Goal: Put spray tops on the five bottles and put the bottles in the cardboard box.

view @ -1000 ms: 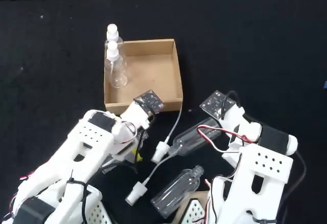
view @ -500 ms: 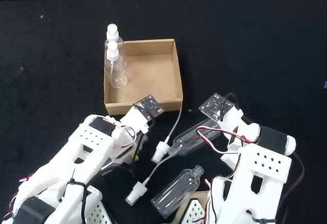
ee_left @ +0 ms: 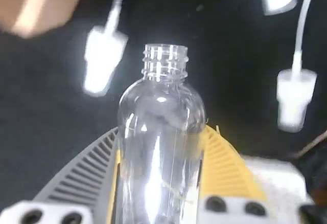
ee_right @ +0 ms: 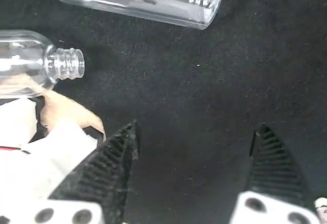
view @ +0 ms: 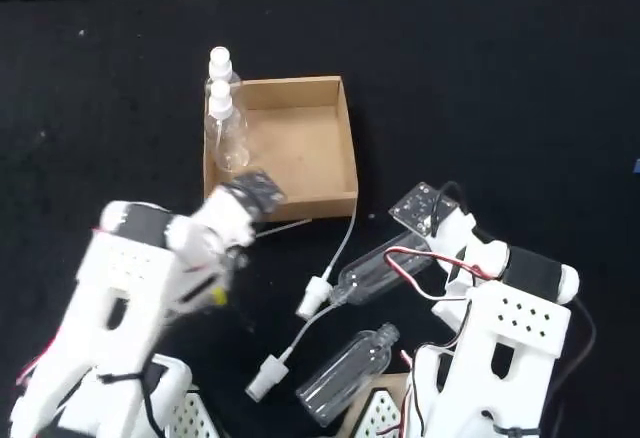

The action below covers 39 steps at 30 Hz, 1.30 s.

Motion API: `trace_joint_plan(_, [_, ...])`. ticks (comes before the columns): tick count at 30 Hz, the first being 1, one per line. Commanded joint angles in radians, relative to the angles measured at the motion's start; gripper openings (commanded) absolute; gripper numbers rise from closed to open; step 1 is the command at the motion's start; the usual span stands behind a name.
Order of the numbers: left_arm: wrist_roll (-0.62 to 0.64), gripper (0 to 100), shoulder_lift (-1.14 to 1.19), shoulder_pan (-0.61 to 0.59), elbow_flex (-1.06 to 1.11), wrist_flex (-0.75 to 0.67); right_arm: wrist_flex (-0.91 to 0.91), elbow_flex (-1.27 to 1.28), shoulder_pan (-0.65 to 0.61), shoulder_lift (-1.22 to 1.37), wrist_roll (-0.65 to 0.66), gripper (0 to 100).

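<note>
Left claw clamps an uncapped bottle, neck forward, probably ready for a spray top. Right claw gapes empty above the worktop, free to fetch one.

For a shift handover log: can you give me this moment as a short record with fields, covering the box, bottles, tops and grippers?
cardboard box: open, on the table
capped bottles: two, upright at the box's left wall
left gripper: shut on an uncapped bottle
right gripper: open, empty, above the table
loose bottles: two, without tops, lying on the table
spray tops: at least two loose on the table beside the lying bottles
</note>
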Motion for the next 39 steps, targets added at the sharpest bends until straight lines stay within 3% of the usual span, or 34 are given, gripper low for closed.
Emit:
trace_joint_plan(1, [-0.173,9,-0.081,-0.239,-0.127,0.127,0.046,-0.119,0.015,-0.028,0.0,31.9])
trace_joint_plan(5, [-0.261,9,-0.063,-0.489,-0.136,0.086,0.087,-0.182,-0.011,-0.028,-0.003,31.9])
trace_joint_plan(8, [-0.258,9,-0.003,-0.676,-0.13,-0.018,0.1,-0.194,-0.118,-0.022,-0.101,31.9])
trace_joint_plan(12, [-0.204,9,0.107,-0.895,-0.134,-0.138,0.097,-0.199,-0.387,-0.021,-0.275,31.9])
trace_joint_plan(18, [-0.192,9,0.255,-1.155,-0.142,-0.33,0.068,-0.274,-0.911,-0.004,-0.477,31.8])
trace_joint_plan(21, [-0.192,9,0.347,-1.245,-0.202,-0.387,0.017,-0.341,-1.073,0.113,-0.568,31.8])
trace_joint_plan(32, [-0.14,9,0.789,-1.483,-0.654,-0.387,-0.241,-0.598,-1.35,0.639,-0.534,31.8])
trace_joint_plan(39, [-0.141,9,0.928,-1.569,-0.842,-0.387,-0.344,-0.791,-1.364,0.949,-0.459,31.8])
